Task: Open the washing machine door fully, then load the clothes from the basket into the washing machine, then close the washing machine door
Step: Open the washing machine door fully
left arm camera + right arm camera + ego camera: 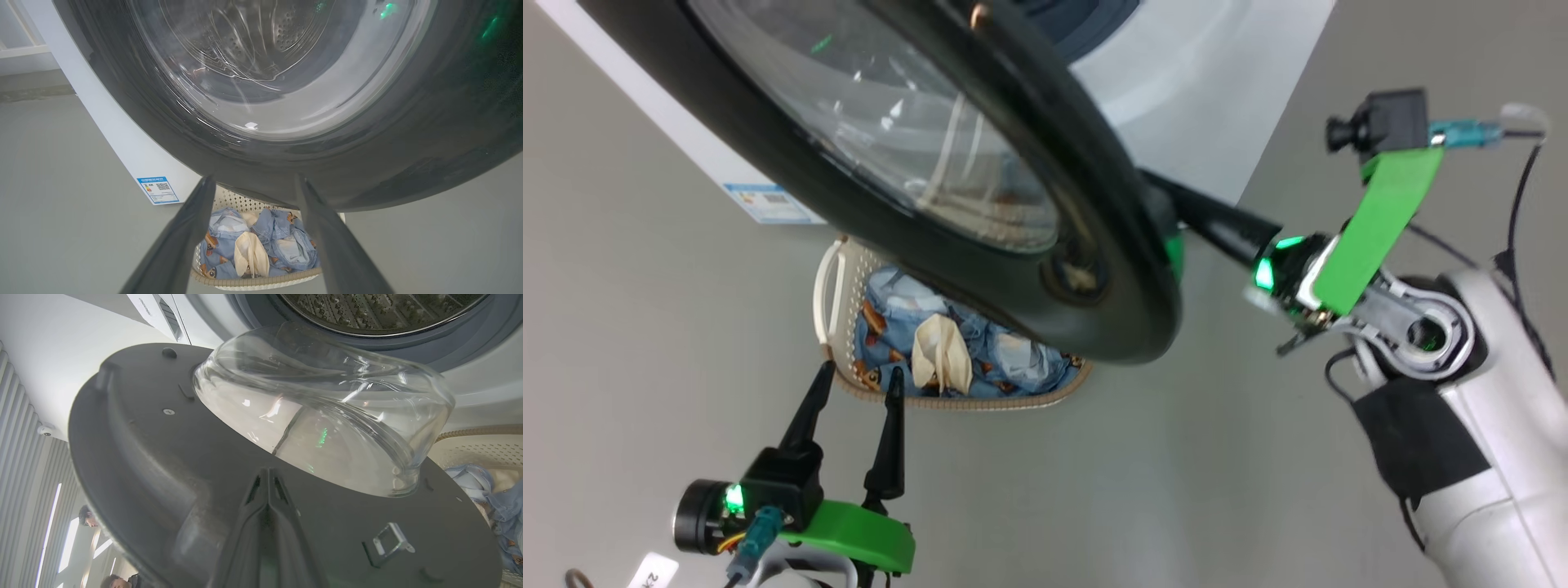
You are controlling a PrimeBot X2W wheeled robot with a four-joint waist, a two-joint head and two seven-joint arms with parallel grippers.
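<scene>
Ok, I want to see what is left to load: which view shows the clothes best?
The left wrist view: the clothes lie in plain sight in the basket, just below the washing machine door. The head view has them partly hidden behind the door's rim; the right wrist view catches a blue strip at its right edge.

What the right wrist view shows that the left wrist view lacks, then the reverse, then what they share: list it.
Right wrist, not left wrist: the washing machine door from its grey inner side, with its metal latch, the steel drum, the blue-grey gasket, and the shut right gripper, tips at that inner side.
Left wrist, not right wrist: the door's glossy black outer rim, the blue label sticker, and the open left gripper pointing toward the basket.
Both: the door's glass bowl, the basket, the clothes, the white washing machine.
</scene>
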